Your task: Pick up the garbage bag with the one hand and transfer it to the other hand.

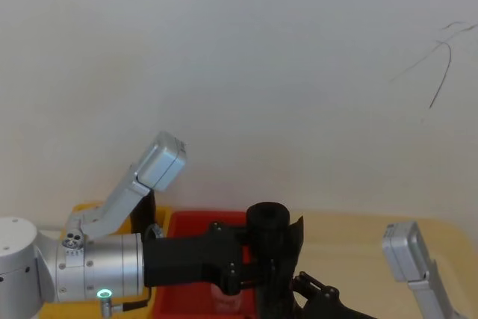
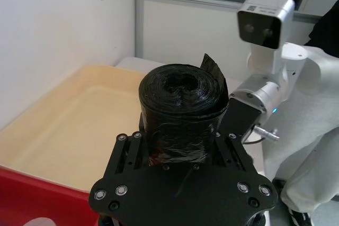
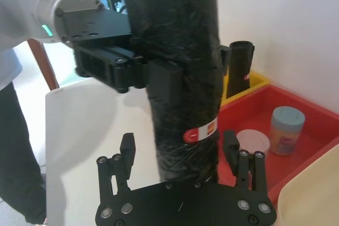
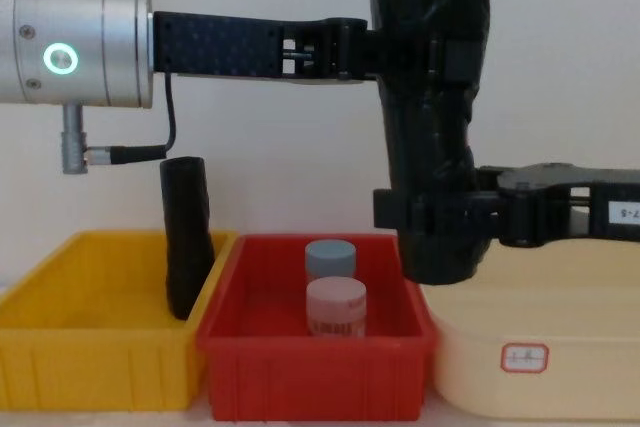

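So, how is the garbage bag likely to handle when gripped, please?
Probably stiff: the garbage bag hangs straight, clamped only near its top by the left gripper, the right gripper open around its lower end. Crinkled glossy plastic may slip or squash slightly.

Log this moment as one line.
phase: handover | left gripper: clamps garbage bag upright, upper part | right gripper: open, fingers straddle lower part

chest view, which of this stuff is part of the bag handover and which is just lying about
In the job: garbage bag, held upright; left gripper, shut on its upper part; right gripper, open around its lower part.
Lying about: slimmer black roll leaning in the yellow bin; blue-lidded jar and pink-lidded jar in the red bin; cream bin.
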Motion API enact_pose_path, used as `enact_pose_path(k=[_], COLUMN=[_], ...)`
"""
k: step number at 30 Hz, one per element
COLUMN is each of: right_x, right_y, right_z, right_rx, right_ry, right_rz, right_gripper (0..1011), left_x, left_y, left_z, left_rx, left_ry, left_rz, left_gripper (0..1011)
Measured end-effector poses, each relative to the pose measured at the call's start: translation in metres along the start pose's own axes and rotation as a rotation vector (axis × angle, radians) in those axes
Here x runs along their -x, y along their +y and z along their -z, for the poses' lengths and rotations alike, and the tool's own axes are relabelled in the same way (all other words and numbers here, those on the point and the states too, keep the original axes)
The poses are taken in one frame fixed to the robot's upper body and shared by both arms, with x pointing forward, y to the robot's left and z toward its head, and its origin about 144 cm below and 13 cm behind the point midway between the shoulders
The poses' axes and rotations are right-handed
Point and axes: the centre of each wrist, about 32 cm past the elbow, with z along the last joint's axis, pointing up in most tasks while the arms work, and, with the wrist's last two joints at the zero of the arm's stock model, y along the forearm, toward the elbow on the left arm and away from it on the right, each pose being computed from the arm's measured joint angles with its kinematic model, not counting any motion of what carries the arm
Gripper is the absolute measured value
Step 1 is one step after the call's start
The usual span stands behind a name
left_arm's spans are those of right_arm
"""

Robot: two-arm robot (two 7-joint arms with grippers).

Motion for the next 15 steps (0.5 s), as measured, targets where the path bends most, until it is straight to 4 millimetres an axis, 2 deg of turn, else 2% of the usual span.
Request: enact_pose_path(k=[9, 15], right_x=[-0.0025, -0.0035], right_y=[0.0024, 0.0033], right_z=[0.0022, 0.0030], right_rx=[-0.002, -0.003], right_ry=[0.013, 0.017], right_rz=[0.030, 0.040], right_gripper=[994, 879], left_x=[0.0040, 0.0055], left_y=[-0.0008, -0.0008], left_z=[0.0001, 0.0000], left_rx=[-0.001, -0.002], left_ry=[0.026, 0.034], left_rz=[0.011, 0.013], left_gripper=[513, 513])
